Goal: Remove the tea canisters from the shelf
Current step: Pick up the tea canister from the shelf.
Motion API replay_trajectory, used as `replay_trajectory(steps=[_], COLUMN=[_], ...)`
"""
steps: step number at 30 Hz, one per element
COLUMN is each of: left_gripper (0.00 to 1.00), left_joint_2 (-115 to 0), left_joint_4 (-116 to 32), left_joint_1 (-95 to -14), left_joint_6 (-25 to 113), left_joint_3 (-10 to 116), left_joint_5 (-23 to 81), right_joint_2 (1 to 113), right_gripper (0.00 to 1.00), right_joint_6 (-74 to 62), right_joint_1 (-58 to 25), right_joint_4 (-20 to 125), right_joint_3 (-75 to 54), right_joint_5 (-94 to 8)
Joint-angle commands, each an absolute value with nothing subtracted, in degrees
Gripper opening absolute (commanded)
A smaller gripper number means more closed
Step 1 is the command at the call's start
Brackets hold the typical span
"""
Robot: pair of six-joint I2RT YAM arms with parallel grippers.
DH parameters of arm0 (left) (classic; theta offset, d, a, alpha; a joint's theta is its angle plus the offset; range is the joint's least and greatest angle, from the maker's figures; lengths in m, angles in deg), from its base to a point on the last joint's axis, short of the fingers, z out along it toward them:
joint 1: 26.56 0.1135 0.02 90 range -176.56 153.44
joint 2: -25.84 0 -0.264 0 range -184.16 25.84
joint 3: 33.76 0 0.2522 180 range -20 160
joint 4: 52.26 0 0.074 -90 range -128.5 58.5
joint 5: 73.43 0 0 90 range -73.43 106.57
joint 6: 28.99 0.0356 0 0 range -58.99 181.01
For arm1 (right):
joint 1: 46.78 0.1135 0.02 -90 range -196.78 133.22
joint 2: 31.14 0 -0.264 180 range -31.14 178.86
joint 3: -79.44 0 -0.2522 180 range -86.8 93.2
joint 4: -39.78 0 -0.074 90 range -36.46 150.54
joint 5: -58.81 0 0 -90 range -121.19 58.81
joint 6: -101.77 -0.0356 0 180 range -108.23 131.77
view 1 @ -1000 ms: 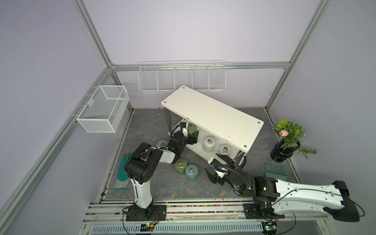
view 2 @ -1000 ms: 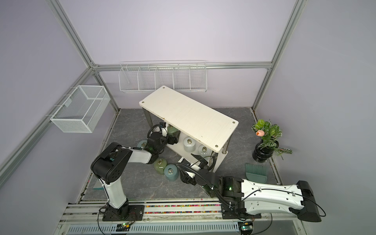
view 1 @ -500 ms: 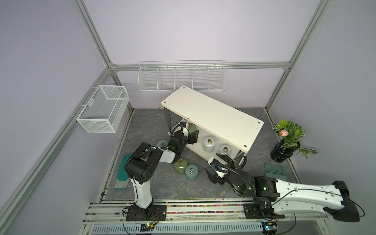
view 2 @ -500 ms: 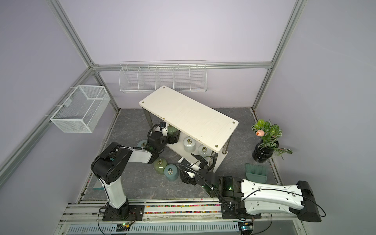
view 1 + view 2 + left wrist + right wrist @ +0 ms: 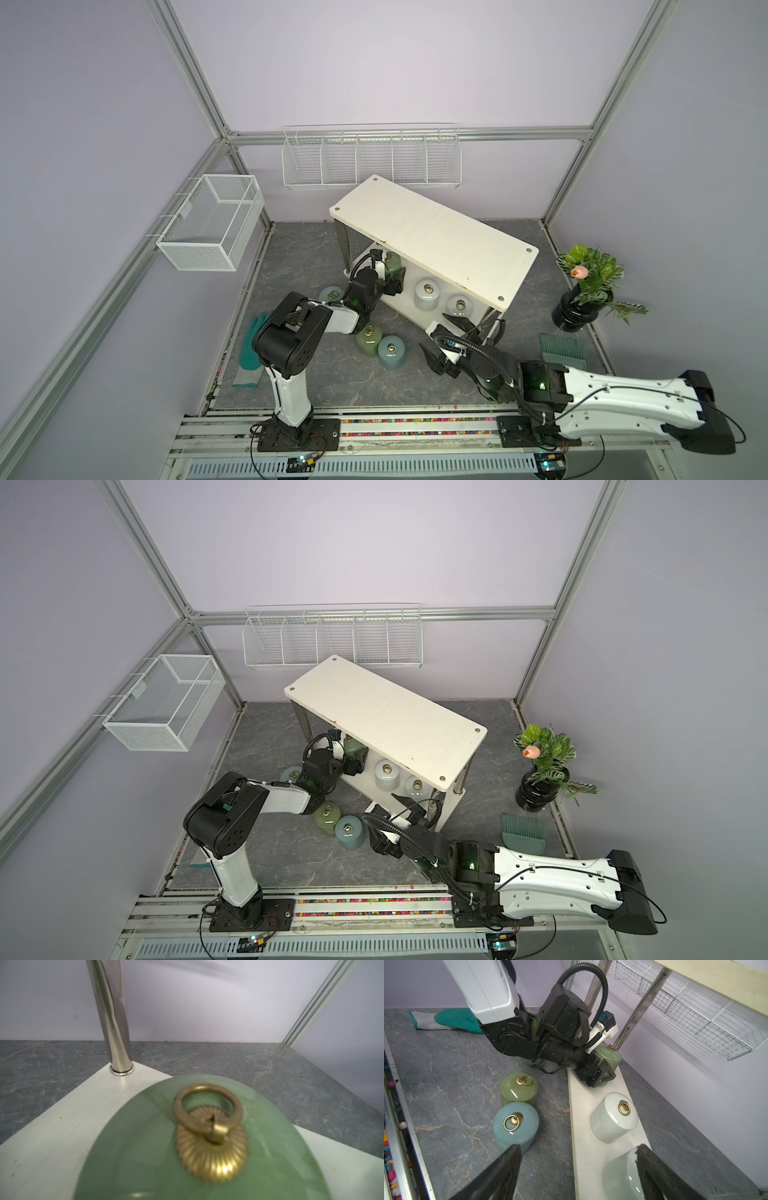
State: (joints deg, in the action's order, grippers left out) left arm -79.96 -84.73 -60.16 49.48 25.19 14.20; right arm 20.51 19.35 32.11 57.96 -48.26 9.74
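The glossy olive-green lidded canister point(image 5: 609, 1056) stood upright at my left end of the cream two-tier shelf's point(image 5: 583, 1105) lower tier, between my left end effector's point(image 5: 390, 272) jaws. Whether they pinched it, I couldn't tell. My right end effector point(image 5: 578, 1148) gaped, empty.

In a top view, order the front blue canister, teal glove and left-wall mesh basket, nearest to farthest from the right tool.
1. front blue canister: floor, beside the right tool
2. teal glove: floor, left edge
3. mesh basket: left wall
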Motion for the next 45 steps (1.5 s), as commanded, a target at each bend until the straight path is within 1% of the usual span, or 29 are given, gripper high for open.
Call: replay_trajectory(steps=[1, 10, 18, 36, 45], left_gripper=[0.72, 0.69, 0.69, 0.68, 0.68], left_joint_2=[-77.85, -74.64, -72.27, -68.49, -62.66], left_joint_4=[-80.05, -78.42, -75.94, -75.69, -74.83], left_joint_1=[-61.27, -62.2, -62.56, -62.59, -62.61], left_joint_6=[52.29, 54.88, 56.25, 57.61, 57.69], left_joint_3=[25.14, 24.03, 25.57, 26.88, 24.19], left_joint_5=[10.94, 7.33, 6.52, 6.07, 4.91], right_joint_2=[19.25, 17.5, 15.89, 17.72, 18.03], right_gripper=[0.89, 0.89, 0.89, 0.89, 0.89], right_joint_6=[19.86, 19.88, 19.87, 19.75, 19.77], right_joint_1=[31.88, 31.88, 31.88, 31.89, 31.88], right_joint_4=[56.62, 56.36, 55.85, 56.42, 56.29], right_joint_3=[-49.76, -50.94, -52.13, -51.73, -51.66], right_joint_5=[10.29, 9.94, 9.67, 9.87, 9.77])
